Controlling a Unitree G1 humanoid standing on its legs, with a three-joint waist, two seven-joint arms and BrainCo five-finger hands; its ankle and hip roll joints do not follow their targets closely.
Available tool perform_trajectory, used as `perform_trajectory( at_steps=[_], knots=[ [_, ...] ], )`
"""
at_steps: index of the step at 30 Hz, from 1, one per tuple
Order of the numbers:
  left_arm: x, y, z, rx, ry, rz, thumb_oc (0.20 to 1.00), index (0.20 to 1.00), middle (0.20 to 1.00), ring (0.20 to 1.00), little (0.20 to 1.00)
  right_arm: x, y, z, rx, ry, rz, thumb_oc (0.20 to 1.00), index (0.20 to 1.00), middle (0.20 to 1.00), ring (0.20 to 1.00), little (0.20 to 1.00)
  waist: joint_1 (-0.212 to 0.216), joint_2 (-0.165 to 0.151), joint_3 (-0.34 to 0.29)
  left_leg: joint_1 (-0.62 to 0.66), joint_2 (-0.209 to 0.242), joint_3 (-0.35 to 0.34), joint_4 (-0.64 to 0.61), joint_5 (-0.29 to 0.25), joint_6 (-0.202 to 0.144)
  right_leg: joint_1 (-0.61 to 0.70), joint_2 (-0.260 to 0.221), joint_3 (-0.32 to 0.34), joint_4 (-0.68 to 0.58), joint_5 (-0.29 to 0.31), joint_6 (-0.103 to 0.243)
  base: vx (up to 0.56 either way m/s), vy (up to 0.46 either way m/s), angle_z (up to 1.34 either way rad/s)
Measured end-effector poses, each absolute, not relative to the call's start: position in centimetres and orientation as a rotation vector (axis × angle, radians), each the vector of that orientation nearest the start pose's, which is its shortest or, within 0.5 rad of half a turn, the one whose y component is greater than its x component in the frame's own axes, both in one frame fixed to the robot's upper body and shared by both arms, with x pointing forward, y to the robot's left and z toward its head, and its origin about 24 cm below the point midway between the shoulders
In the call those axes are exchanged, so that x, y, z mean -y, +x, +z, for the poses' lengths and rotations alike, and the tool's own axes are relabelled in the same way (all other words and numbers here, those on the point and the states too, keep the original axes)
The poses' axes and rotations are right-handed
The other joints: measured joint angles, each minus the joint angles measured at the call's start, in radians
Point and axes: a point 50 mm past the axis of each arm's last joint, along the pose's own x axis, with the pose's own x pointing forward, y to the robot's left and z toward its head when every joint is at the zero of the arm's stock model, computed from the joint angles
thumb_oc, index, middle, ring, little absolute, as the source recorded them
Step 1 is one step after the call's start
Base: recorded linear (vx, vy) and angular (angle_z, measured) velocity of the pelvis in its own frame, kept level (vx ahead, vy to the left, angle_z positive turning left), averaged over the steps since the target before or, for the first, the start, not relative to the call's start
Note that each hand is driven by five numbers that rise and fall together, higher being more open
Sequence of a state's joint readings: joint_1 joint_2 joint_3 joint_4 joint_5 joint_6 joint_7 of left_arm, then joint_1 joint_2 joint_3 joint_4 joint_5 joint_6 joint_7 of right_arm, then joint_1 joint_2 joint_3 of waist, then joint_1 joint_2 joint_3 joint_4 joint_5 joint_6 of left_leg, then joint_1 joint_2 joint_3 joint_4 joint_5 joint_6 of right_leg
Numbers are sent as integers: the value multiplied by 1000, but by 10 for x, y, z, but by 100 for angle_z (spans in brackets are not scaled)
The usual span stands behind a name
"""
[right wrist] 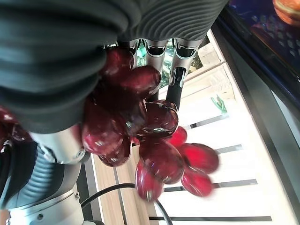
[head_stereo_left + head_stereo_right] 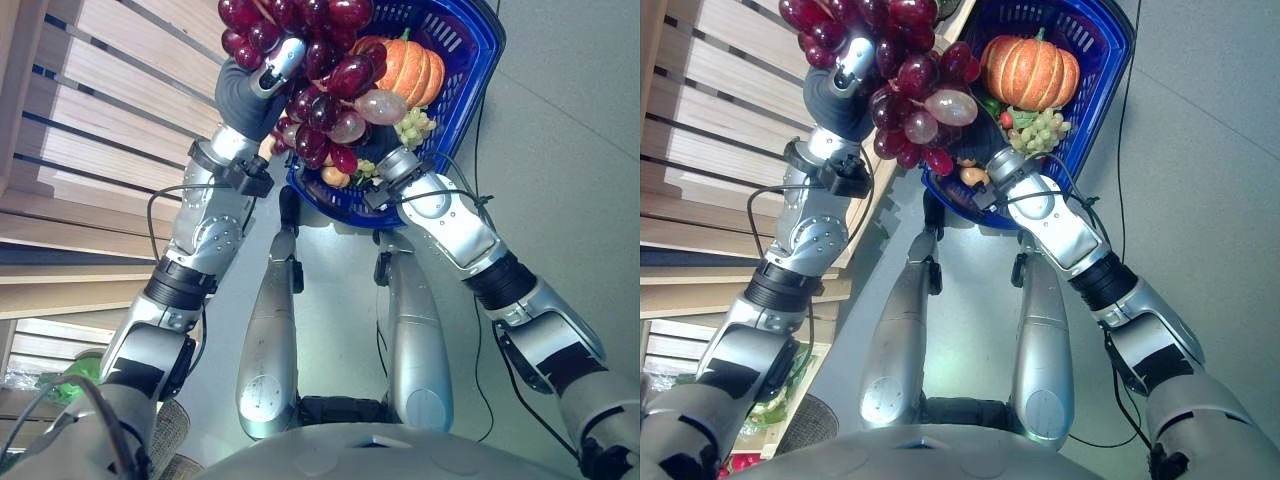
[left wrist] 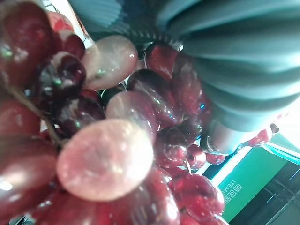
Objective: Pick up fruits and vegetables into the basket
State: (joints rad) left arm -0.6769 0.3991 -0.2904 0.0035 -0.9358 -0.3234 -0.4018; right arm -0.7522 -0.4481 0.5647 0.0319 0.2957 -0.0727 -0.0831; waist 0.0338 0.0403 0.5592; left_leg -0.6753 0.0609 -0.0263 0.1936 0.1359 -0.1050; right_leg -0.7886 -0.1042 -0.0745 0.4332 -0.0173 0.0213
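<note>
Here your left hand (image 2: 845, 85) sits at about eleven o'clock in the head views, raised with its fingers curled into a big bunch of dark red grapes (image 2: 902, 75), so it is clamped on the bunch. The grapes hang beside the blue basket (image 2: 1108, 60), overlapping its near left rim, with a couple of paler grapes on the basket side. Inside the basket you have an orange pumpkin (image 2: 1030, 72) at roughly one o'clock, and just below it a small cluster of green grapes (image 2: 1038, 130). Your right arm reaches up to the basket's near edge at twelve o'clock; in the right wrist view the right hand (image 1: 159, 47) shows its fingers closing around the red bunch, so they look partly curled rather than extended. Slatted wooden shelves (image 2: 720, 110) stand at nine o'clock
</note>
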Motion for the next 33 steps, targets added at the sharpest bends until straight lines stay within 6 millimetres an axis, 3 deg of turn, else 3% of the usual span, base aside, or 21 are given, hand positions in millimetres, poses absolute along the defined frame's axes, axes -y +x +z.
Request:
perform_trajectory(
  at_steps=[4, 5, 6, 13, 21, 30, 33],
  knots=[
    [-106, 300, 248, 820, -368, -874, 200, 200, 200, 200, 200, 58, 316, 205, 566, -311, 569, 200, 200, 200, 200, 200, 0, 0, 0, 0, -1, 0, 0, 0, 0, 0, -1, 0, 0, 0, 0, 0, 0, 0],
    [-106, 300, 248, 819, -373, -862, 683, 683, 683, 683, 683, 59, 316, 205, 566, -311, 569, 200, 200, 200, 200, 200, 0, 0, 0, 0, -1, 0, 0, 0, 0, 0, -1, 0, 0, 0, 0, 0, 0, 0],
    [-106, 301, 248, 815, -379, -847, 1000, 1000, 1000, 1000, 1000, 59, 316, 205, 566, -310, 568, 200, 200, 200, 200, 200, 0, 0, 0, 0, -2, 0, 0, 0, 0, 0, -2, 0, 0, 0, 0, 0, 0, 0],
    [-108, 303, 244, 802, -392, -744, 1000, 1000, 1000, 1000, 1000, 60, 317, 206, 553, -263, 555, 200, 200, 200, 200, 200, 3, 0, 0, 0, -4, -2, 0, 1, 1, 0, -4, -1, 1, -1, 2, 0, 0, 0],
    [-122, 305, 233, 809, -290, -361, 1000, 1000, 1000, 1000, 1000, 63, 317, 206, 543, -207, 549, 200, 200, 200, 200, 200, 14, 0, 0, 0, -5, -5, -2, 1, 2, 1, -5, -4, 1, -2, 3, -2, -9, 0],
    [-162, 325, 208, 727, -235, 87, 1000, 1000, 1000, 1000, 1000, 72, 323, 209, 568, -106, 457, 200, 200, 200, 200, 200, 16, 0, 0, 4, -9, -8, -2, 3, 4, 5, -12, -8, 4, -4, 4, 0, 0, 0],
    [-169, 330, 197, 679, -212, 156, 1000, 1000, 1000, 1000, 1000, 78, 328, 207, 555, -97, 408, 200, 200, 200, 200, 200, 16, 0, 0, 5, -10, -8, -2, 3, 4, 7, -12, -8, 4, -4, 4, 0, 37, 0]
  ],
)
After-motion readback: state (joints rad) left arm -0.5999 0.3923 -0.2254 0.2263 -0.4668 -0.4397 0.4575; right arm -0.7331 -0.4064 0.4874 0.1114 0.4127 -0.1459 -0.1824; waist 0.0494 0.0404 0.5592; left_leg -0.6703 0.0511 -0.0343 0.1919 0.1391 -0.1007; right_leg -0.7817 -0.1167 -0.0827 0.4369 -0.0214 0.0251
